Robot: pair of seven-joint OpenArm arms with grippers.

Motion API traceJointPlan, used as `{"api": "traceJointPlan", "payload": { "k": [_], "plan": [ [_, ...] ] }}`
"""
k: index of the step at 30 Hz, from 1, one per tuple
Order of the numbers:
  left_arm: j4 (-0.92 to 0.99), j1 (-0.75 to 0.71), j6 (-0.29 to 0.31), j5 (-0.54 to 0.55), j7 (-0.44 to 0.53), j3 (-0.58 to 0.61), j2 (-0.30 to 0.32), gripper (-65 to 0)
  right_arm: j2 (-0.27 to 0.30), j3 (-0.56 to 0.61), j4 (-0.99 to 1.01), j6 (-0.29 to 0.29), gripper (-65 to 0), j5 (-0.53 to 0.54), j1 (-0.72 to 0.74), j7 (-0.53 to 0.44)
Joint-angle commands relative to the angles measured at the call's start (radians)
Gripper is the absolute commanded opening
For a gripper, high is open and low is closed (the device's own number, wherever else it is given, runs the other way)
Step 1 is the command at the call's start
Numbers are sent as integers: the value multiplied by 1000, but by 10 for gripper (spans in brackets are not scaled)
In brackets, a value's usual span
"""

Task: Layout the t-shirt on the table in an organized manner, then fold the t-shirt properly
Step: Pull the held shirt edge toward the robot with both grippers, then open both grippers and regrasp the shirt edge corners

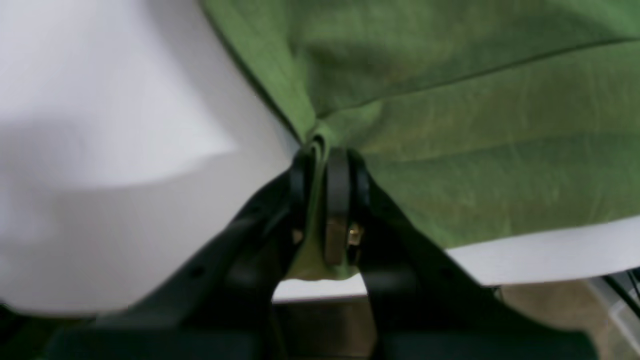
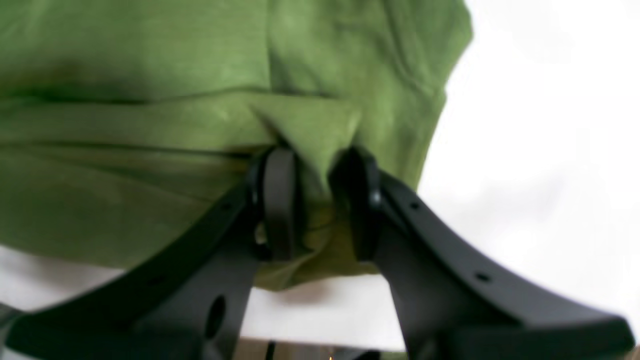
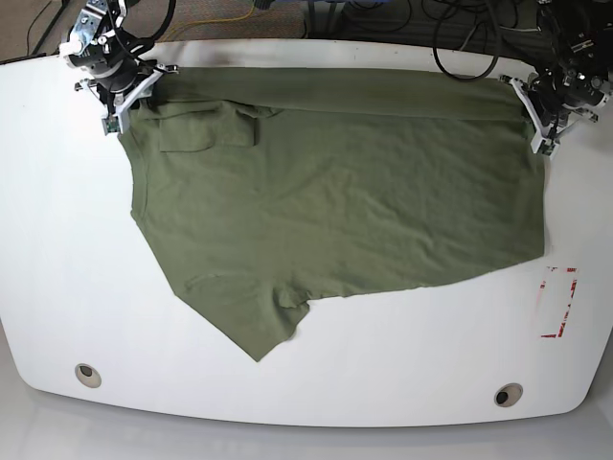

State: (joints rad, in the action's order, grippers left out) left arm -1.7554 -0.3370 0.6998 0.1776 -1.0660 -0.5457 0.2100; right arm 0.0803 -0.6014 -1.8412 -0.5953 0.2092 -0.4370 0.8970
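The olive-green t-shirt (image 3: 335, 192) lies spread over the white table (image 3: 77, 287), with its far edge turned over in a long band. One sleeve (image 3: 206, 125) lies folded onto the body near the far left corner. My right gripper (image 3: 120, 99) is at that corner, and in the right wrist view it (image 2: 315, 165) is shut on a bunched fold of t-shirt (image 2: 125, 175). My left gripper (image 3: 537, 120) is at the far right corner. In the left wrist view it (image 1: 325, 155) is shut on a thin pinch of t-shirt (image 1: 475, 150).
A red tape mark (image 3: 558, 303) sits on the table near the right edge. Two round grommet holes (image 3: 87, 374) (image 3: 507, 394) lie near the front edge. Cables (image 3: 383, 19) run on the floor behind the far edge, close behind both grippers.
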Motion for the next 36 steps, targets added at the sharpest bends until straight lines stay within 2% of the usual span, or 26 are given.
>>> {"api": "traceJointPlan", "payload": {
  "k": [1, 12, 16, 18, 20, 21, 22, 24, 26, 28, 36],
  "plan": [
    [-21, -1, -2, 0, 5, -1, 12, -650, 11, -5, -21, 4, -491, -3, -13, -9],
    [-27, -29, -2, -3, 5, 3, 13, -649, 11, -9, -16, 4, -485, -4, -33, -9],
    [-27, -29, -2, -3, 5, 2, 16, -537, 11, -9, -18, 7, -482, -4, -27, -9],
    [-27, -29, -2, 0, 5, 2, 30, -449, 11, -9, -19, 10, -457, -4, -26, -9],
    [-27, -29, -2, 0, 5, 0, 35, -337, 11, -9, -19, 11, -390, -6, -13, -9],
    [-27, -29, -2, 0, 5, -1, 35, -314, 11, -9, -19, 11, -373, -6, -12, -9],
    [-28, -26, -2, 0, 5, -3, 35, -246, 11, -9, -19, 13, -317, -6, -9, -9],
    [-36, -23, -2, 0, 5, -7, 36, -183, 11, -9, -21, 13, -252, -6, -7, -9],
    [-53, -23, -2, 0, 5, -21, 36, -153, 11, -9, -28, 13, -200, -6, -6, -9],
    [-80, -21, -2, 0, 5, -37, 36, -153, 13, -13, -45, 13, -163, -6, -6, -9],
    [-139, 22, -2, 1, -27, -44, 38, -151, 6, -35, -127, 13, -162, -6, -6, -8]
  ]
}}
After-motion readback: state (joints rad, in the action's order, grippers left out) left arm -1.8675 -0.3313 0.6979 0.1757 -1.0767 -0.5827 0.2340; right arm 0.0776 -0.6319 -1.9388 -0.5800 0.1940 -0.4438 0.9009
